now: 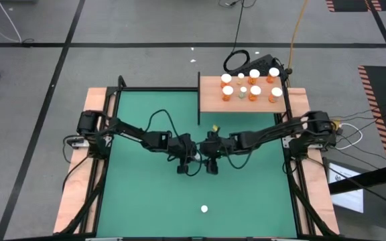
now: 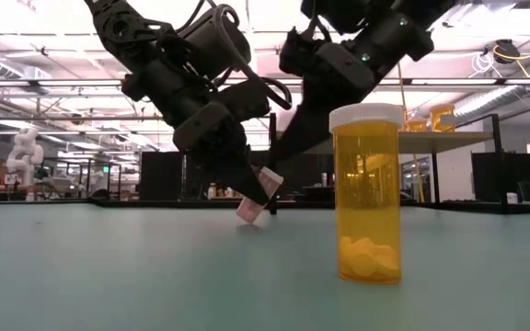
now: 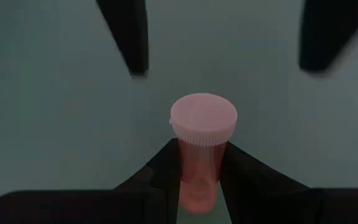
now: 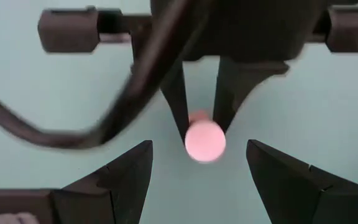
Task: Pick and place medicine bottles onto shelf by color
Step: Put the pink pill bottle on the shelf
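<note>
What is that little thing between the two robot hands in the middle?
A small pink bottle with a pale cap, clamped by the left gripper; the right gripper faces it, jaws open, per both wrist views.

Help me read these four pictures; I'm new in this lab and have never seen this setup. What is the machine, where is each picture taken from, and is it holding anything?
It is a robot with two dark arms working over a green mat. One picture looks straight down from above, one looks level across the table top, and the other two come from cameras on the arms' wrists.

The left gripper is shut on a small pink bottle with a pale ribbed cap, tilted just above the mat. The right gripper faces it, fingers open and empty.

On the mat near the front edge stands an orange bottle with a white cap and pills inside. On the wooden shelf at the far right corner stand about nine more white-capped bottles, mostly orange.
</note>
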Available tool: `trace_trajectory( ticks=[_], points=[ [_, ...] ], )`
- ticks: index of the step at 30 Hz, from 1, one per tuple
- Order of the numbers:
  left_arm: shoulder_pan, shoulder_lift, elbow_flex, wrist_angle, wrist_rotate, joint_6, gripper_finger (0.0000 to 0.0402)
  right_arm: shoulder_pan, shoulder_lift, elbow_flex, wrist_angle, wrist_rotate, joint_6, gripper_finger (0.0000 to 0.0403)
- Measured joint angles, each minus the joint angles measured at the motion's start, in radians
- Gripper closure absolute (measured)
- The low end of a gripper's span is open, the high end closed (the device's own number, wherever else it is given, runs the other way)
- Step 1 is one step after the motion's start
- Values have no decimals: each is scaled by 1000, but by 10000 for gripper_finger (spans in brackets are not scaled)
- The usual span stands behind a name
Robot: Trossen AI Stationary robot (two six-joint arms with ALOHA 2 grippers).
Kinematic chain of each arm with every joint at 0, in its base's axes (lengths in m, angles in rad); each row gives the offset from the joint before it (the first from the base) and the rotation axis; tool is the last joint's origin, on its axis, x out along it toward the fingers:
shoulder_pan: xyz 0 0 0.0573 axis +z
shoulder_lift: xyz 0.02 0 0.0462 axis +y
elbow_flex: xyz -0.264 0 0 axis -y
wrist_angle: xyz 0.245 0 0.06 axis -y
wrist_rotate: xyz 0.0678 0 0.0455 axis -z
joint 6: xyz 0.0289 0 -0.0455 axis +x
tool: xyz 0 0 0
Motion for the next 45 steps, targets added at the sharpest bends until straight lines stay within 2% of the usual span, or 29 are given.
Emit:
trace_trajectory(
  ticks=[9,17,22,40,45],
  points=[
    [-34,0,-1,-7,0,-25,309,7,24,-4,53,2,-15,149],
    [-66,0,-2,-9,-17,-25,309,35,24,-87,262,0,-6,149],
    [-68,1,-2,-10,-23,-38,309,40,24,-130,316,0,18,149],
    [-68,2,-2,-18,-23,-40,309,40,105,-142,388,2,37,151],
    [-68,2,-2,-17,-23,-43,309,40,105,-141,389,3,10,178]
  ],
)
